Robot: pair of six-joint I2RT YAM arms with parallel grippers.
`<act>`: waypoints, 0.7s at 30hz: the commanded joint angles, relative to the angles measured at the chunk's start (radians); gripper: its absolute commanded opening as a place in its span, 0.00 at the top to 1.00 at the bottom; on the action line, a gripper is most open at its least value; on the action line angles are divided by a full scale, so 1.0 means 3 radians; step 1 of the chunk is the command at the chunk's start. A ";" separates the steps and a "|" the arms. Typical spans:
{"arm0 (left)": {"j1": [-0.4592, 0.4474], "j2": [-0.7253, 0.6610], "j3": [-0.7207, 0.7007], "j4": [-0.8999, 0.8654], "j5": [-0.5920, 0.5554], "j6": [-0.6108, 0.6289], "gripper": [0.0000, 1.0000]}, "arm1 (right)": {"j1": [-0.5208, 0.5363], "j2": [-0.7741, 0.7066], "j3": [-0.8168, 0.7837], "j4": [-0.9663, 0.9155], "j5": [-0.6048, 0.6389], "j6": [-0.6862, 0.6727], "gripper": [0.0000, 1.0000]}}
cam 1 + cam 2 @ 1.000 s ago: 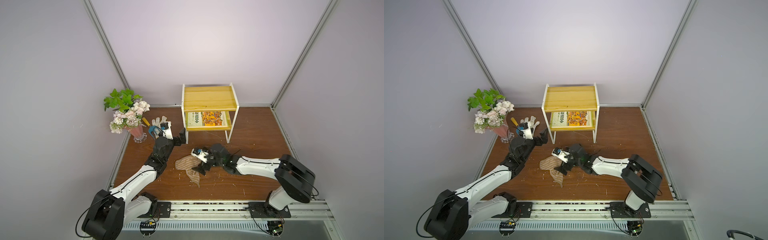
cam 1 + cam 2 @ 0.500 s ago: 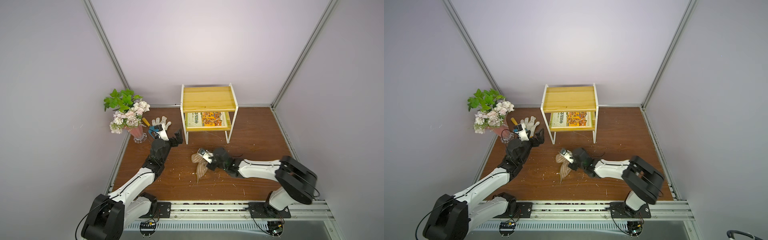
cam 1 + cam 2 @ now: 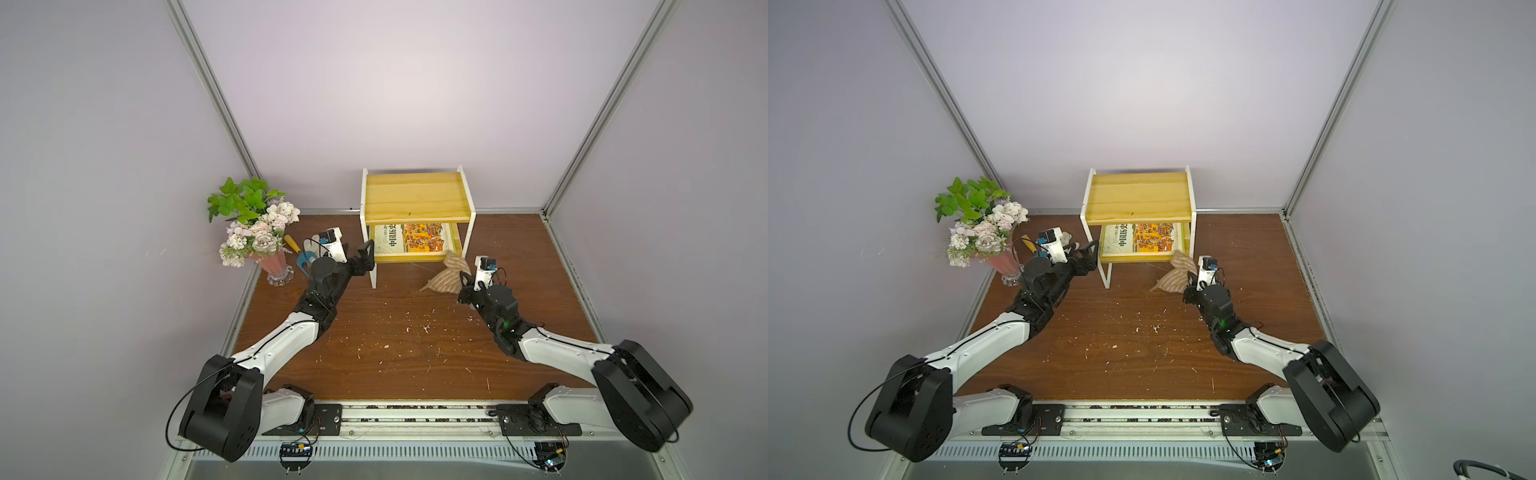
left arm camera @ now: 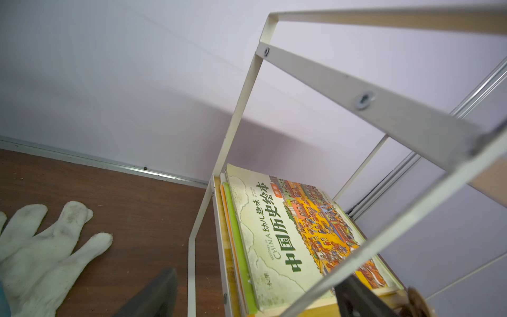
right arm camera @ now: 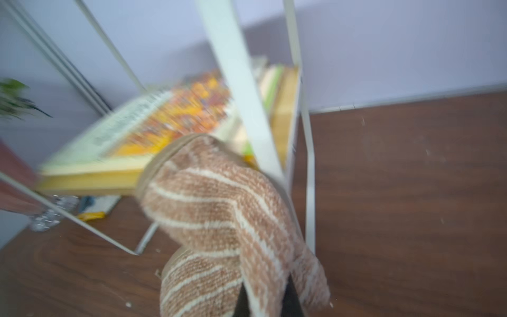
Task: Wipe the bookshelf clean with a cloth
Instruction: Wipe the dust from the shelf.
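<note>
I am pinching the cloth [image 3: 444, 277] in the shut right claw [image 3: 462, 289]. The left claw [image 3: 365, 259] is gaping astride a front leg of the bookshelf [image 3: 415, 195]; it should brace that before wiping.

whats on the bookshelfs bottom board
The bookshelf holds a stack of books there; the top one is a yellow illustrated History of China. Green and orange edges show beneath it, their covers hidden.

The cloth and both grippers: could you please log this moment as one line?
left gripper: open at bookshelf front leg | right gripper: shut on cloth | cloth: by front corner of lower board
</note>
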 commanded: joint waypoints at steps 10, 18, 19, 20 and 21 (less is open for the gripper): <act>0.0024 0.0078 0.0163 0.0036 0.0020 0.0081 0.10 | -0.0219 -0.0055 -0.0019 0.0525 -0.0220 0.0321 1.00; 0.0024 0.0036 0.0171 -0.0031 0.0115 0.0282 0.26 | -0.1058 0.0227 -0.0217 0.0494 -0.1706 0.0482 1.00; 0.0024 0.0039 0.0177 -0.0050 0.0144 0.0329 0.29 | -0.1174 0.0223 -0.0064 0.0364 -0.1885 0.0437 1.00; 0.0023 0.0046 0.0192 -0.0069 0.0166 0.0364 0.31 | -0.1261 0.0241 0.0106 0.0274 -0.2106 0.0411 1.00; 0.0024 0.0053 0.0206 -0.0089 0.0197 0.0412 0.34 | -0.1329 0.0289 0.0282 0.0196 -0.2268 0.0415 1.00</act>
